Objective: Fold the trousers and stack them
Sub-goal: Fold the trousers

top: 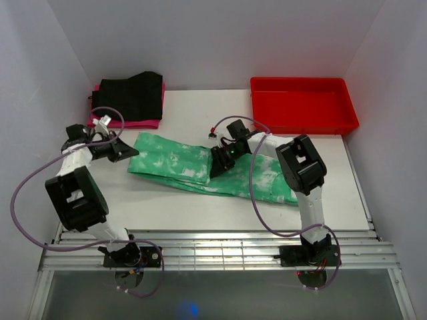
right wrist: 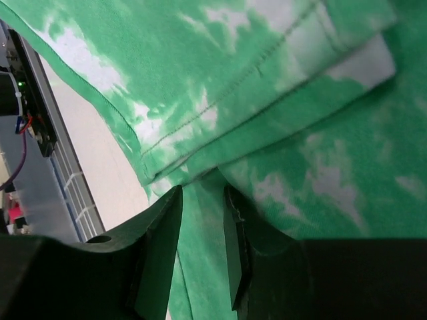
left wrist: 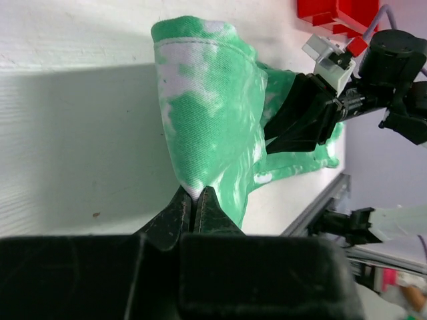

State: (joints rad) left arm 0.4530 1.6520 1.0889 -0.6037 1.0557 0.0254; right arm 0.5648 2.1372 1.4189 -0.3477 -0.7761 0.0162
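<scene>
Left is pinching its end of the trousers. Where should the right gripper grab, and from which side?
Take the stitched, doubled edge of the trousers lying just ahead of the right gripper, whose jaws stand slightly apart. Come in low from the gripper's present side, probably slipping one finger under: the layers lie flat and overlapped there.

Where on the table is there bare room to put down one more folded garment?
Bare table runs between the trousers and the near rail; another patch lies between the black garment and the red tray. The middle is crowded: the left gripper and the right gripper are at the trousers.
</scene>
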